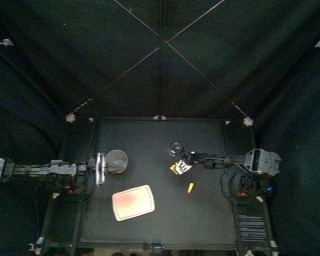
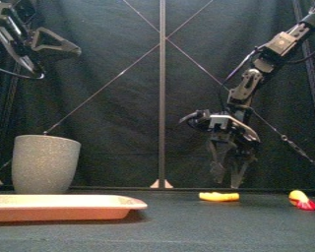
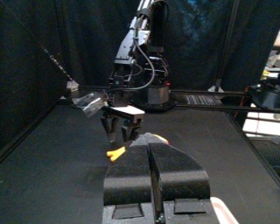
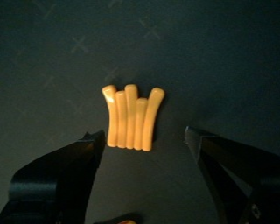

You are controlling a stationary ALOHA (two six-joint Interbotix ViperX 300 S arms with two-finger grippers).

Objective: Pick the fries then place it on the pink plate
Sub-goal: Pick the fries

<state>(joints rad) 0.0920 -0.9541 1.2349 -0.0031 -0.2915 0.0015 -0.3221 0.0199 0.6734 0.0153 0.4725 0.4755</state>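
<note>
Black counter (image 1: 190,222) holds flat yellow toy fries (image 4: 133,116) under the spread jaws of the right pincer (image 4: 143,138), flat pink tray (image 1: 132,204) at eight o'clock; closing high would miss.

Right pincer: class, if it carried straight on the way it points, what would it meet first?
The right pincer would probably meet the fries first, lying flat between its open jaws; depth is unclear.

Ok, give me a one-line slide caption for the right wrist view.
Right gripper above the yellow fries, one open jaw on either side, fries lying flat on the black table.
</note>
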